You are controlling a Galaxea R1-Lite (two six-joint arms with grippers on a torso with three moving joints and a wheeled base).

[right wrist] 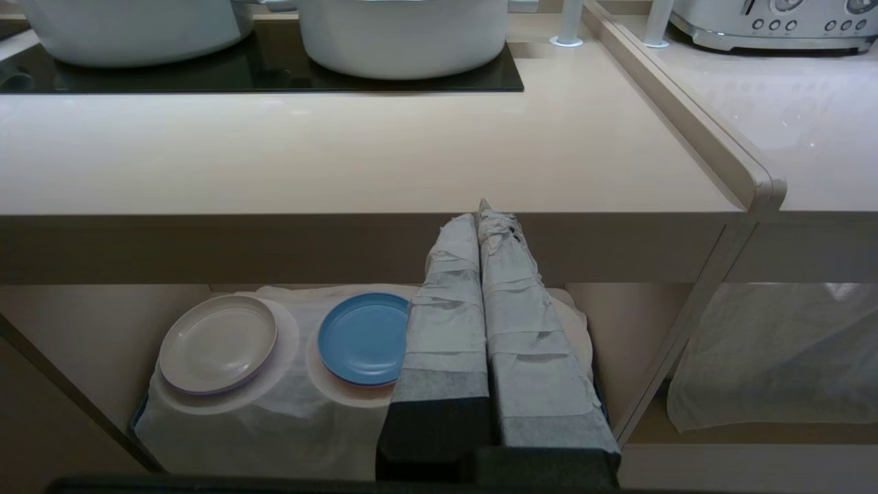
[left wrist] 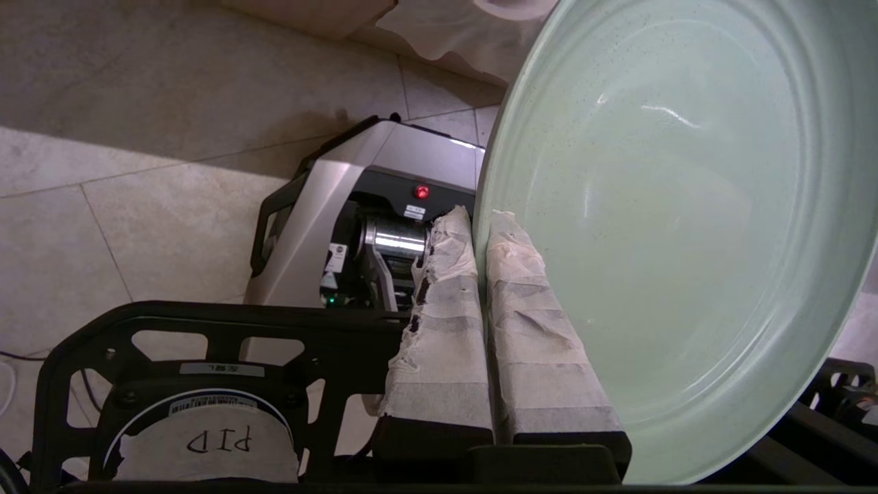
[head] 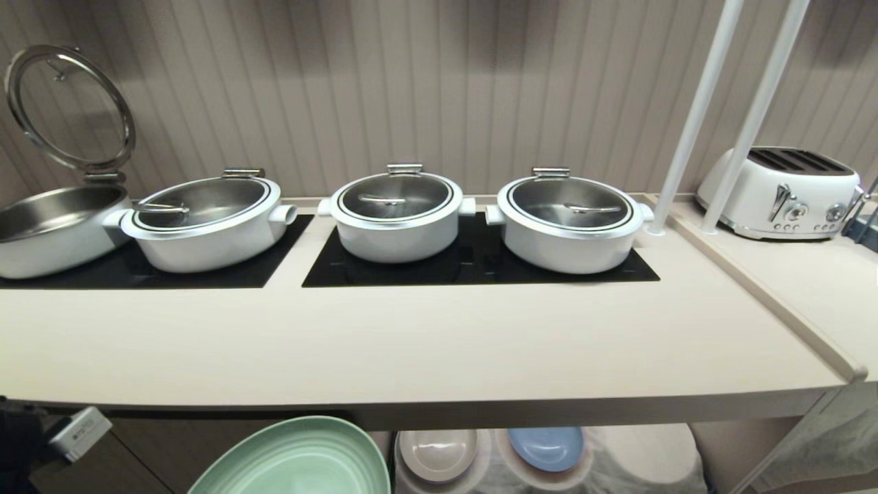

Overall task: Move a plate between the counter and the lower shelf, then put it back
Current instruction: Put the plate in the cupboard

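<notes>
the left gripper (left wrist: pixel 478 226) has its tape-wrapped fingers (left wrist: pixel 442 329) pressed onto the rim of the mint-green plate (left wrist: pixel 679 226), pinching it so the plate stands tilted on edge above the tiled floor (left wrist: pixel 137 137) and the robot's own base (left wrist: pixel 329 226). in the head view the plate (head: pixel 302 456) shows below the front edge of the tabletop (head: pixel 411 343), out in front of it and to the left of the lower shelf (right wrist: pixel 288 412), not resting on either. on that cloth-draped shelf, under the tabletop, lie a beige-grey plate (right wrist: pixel 218 343) and, just beside it, a blue plate (right wrist: pixel 360 337), each flat and apart from the other. the right gripper (right wrist: pixel 483 216) hangs in front of the tabletop's edge, above the shelf, its wrapped fingers (right wrist: pixel 446 309) pressed together on nothing. on the tabletop, three lidded white pots (head: pixel 394 216) sit on the black cooktop panels (head: pixel 480 267), a fourth pan (head: pixel 48 230) at the far left has its glass lid (head: pixel 68 106) raised, and a white toaster (head: pixel 782 195) stands on the adjoining surface past two white poles (head: pixel 693 116).
</notes>
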